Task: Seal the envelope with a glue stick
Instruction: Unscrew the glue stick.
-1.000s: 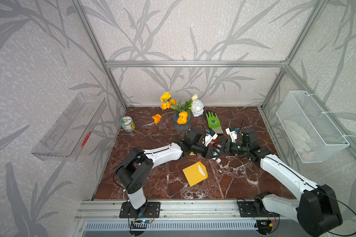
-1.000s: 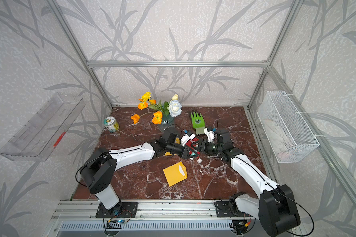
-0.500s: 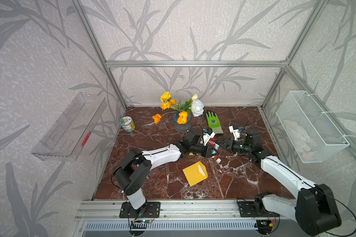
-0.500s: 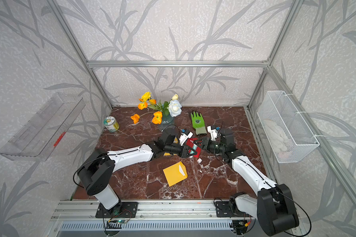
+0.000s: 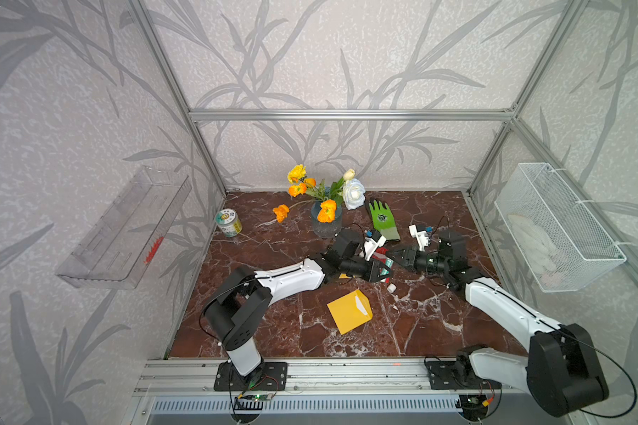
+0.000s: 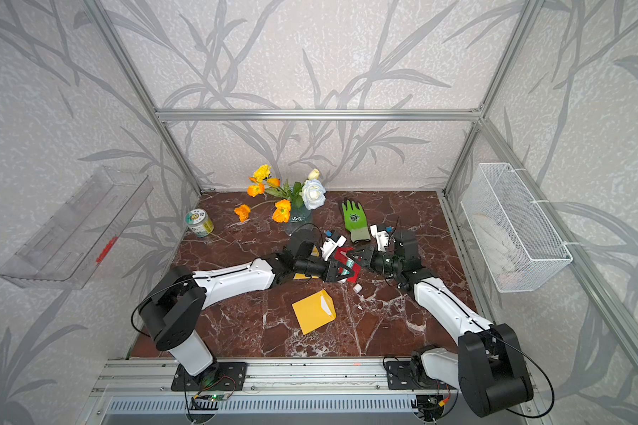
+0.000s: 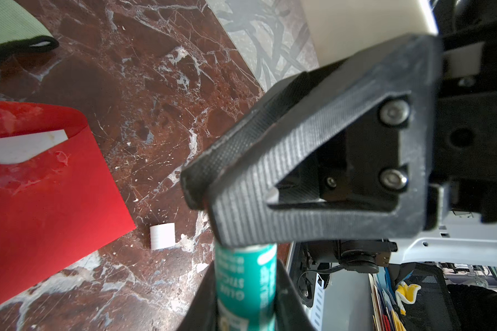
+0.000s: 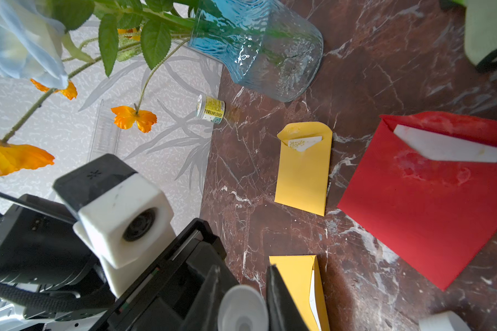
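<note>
My left gripper (image 7: 246,268) is shut on the glue stick (image 7: 244,286), clamping its teal label band. My right gripper (image 8: 243,303) meets it head-on and is shut on the stick's round white end (image 8: 243,311). In both top views the two grippers (image 5: 383,272) (image 5: 393,259) touch tips just above a red envelope (image 6: 341,255). That envelope's flap is open and a white card (image 8: 442,146) shows inside. The loose white cap (image 7: 162,236) lies on the marble beside it. A yellow envelope (image 5: 349,311) lies nearer the front, and a smaller one (image 8: 302,172) lies under my left arm.
A blue glass vase (image 5: 325,220) with flowers stands behind the grippers, with a green glove (image 5: 382,217) beside it. A small tin (image 5: 228,222) lies at the back left. A wire basket (image 5: 557,228) hangs on the right wall and a clear shelf (image 5: 126,228) on the left.
My right gripper's jaws have gone from open to shut on the white end of the glue stick. My left gripper has kept its hold and barely moved.
</note>
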Robot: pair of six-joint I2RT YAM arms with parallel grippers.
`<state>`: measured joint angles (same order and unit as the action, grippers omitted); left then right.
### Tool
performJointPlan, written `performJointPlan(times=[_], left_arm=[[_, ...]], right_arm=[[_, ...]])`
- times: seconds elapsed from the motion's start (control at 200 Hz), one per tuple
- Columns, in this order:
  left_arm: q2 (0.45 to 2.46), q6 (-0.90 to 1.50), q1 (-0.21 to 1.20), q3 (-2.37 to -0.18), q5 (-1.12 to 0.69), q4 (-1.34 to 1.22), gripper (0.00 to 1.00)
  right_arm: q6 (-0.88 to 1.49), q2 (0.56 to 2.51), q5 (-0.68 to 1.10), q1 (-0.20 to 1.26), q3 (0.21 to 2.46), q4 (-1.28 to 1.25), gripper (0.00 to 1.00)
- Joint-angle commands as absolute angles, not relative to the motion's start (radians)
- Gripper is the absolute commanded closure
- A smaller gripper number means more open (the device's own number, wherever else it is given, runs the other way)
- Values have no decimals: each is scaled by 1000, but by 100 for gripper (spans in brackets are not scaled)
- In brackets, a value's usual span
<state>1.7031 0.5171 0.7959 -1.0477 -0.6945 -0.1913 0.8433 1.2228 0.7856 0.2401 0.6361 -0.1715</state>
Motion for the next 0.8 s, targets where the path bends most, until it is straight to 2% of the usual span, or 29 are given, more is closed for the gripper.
performJointPlan(times=[0.0,0.14,0.275,0.485,0.59,0.66,0.75,0.795], left_arm=[[1679,485,813,-1051,-669,-182,100],[1671,457,830,-1067,-540,-111,100],[1681,436,871,-1100,-388,-48,100],[1728,519,900,-1144,-180,-6,100],[1739,528,895,-1154,-222,-8,100],[1729,523,885,-1151,-291,-13,100],[1711,501,876,-1147,-383,-17,100],[1705,493,872,-1146,-424,-19,100]], right_arm=[[829,1232,761,244,637,-136,76],[751,1229,610,284,694,71,78],[723,1242,355,367,761,251,80],[794,1250,-5,512,787,306,79],[801,1238,7,519,772,259,72],[781,1210,39,513,748,203,62],[781,1178,202,451,705,104,49],[797,1167,275,420,687,68,47]])
